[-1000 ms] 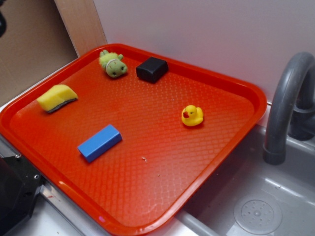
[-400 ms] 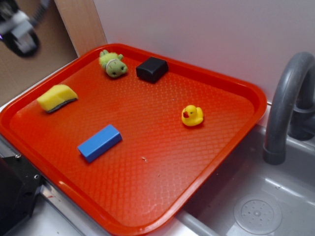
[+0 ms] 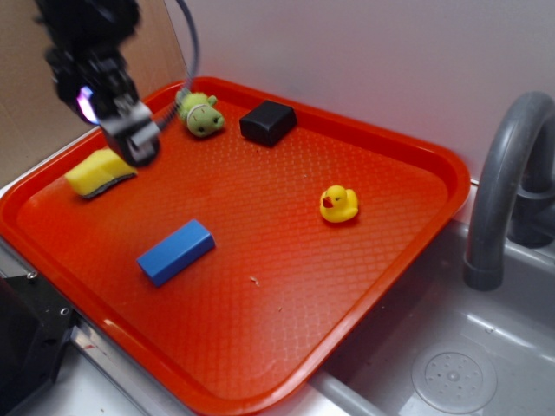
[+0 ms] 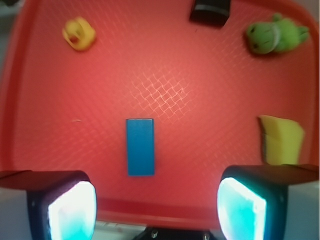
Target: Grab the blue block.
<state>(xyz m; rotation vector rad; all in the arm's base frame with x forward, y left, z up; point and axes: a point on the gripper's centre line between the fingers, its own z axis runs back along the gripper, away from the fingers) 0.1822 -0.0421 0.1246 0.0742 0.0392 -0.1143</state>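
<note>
The blue block lies flat on the red tray, left of its middle. From the wrist camera the blue block stands lengthwise just ahead of the jaws, a little left of centre. My gripper hangs high over the tray's left side, above the yellow sponge and well up from the block. It is open and empty; in the wrist view the gripper shows two glowing pads wide apart.
A green plush toy and a black squarish block sit at the tray's far edge. A yellow rubber duck stands right of centre. A grey faucet and sink basin lie to the right. A dark box is at the lower left.
The arm has swung in from the upper left corner and come down over the tray's left side near the sponge. The objects on the tray have not moved.
</note>
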